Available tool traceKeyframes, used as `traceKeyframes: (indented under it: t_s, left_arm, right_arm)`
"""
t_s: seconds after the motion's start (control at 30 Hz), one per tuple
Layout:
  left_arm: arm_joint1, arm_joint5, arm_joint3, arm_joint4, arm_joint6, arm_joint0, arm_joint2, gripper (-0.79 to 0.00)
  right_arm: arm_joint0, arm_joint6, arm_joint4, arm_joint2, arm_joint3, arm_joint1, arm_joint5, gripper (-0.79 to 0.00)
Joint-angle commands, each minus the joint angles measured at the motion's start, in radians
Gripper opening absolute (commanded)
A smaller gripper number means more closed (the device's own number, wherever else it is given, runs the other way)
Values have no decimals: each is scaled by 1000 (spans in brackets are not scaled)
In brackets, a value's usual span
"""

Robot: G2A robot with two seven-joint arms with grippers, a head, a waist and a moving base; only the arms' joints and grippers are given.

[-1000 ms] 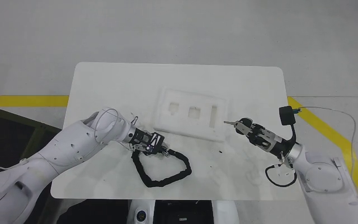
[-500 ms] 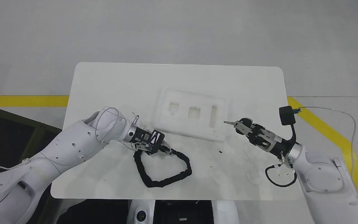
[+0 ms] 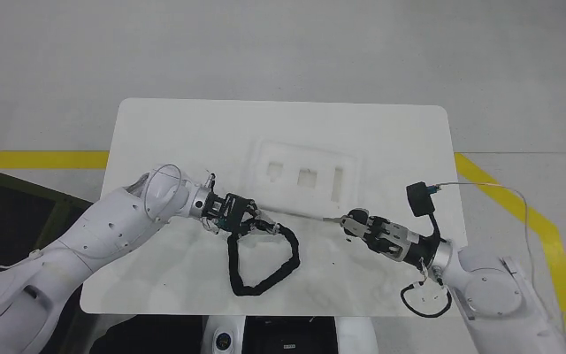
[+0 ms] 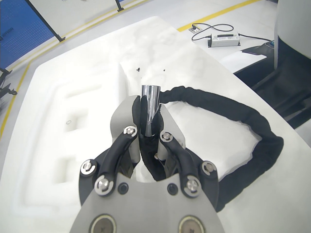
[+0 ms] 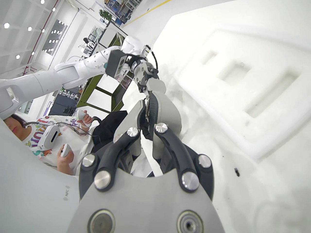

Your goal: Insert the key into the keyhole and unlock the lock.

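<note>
Left tool (image 4: 148, 109) grips lock (image 4: 150, 93); right tool (image 5: 147, 107), key (image 3: 332, 219); foam tray (image 4: 80, 109) nearby.

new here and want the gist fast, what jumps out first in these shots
The black chain lock lies in a loop on the near half of the table, its chrome cylinder end clamped in the left gripper. Across from it the right gripper holds the key, tip toward the lock, a gap between them. Beyond both sits a white foam tray with three recesses.
</note>
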Motion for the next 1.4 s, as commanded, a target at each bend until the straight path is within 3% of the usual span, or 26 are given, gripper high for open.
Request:
traceKeyframes:
  t_s: [0.0,0.6,0.77,1.17,1.37]
  left_arm:
    - [-8,6,2,-31,0,5,-7,-785]
    - [-76,50,47,-249,-143,75,-61,-785]
    - [-85,55,54,-245,-148,87,-74,-785]
    - [-89,56,60,-237,-141,91,-79,-785]
    - [-89,56,60,-237,-141,91,-79,-785]
  right_arm:
    - [-8,2,-21,-17,-17,0,26,-785]
    - [30,-195,-121,-209,-20,-25,184,-785]
    - [55,-242,-144,-230,0,-31,234,-785]
    - [56,-248,-148,-228,-1,-31,237,-785]
    - [51,-280,-153,-235,-26,-36,315,-785]
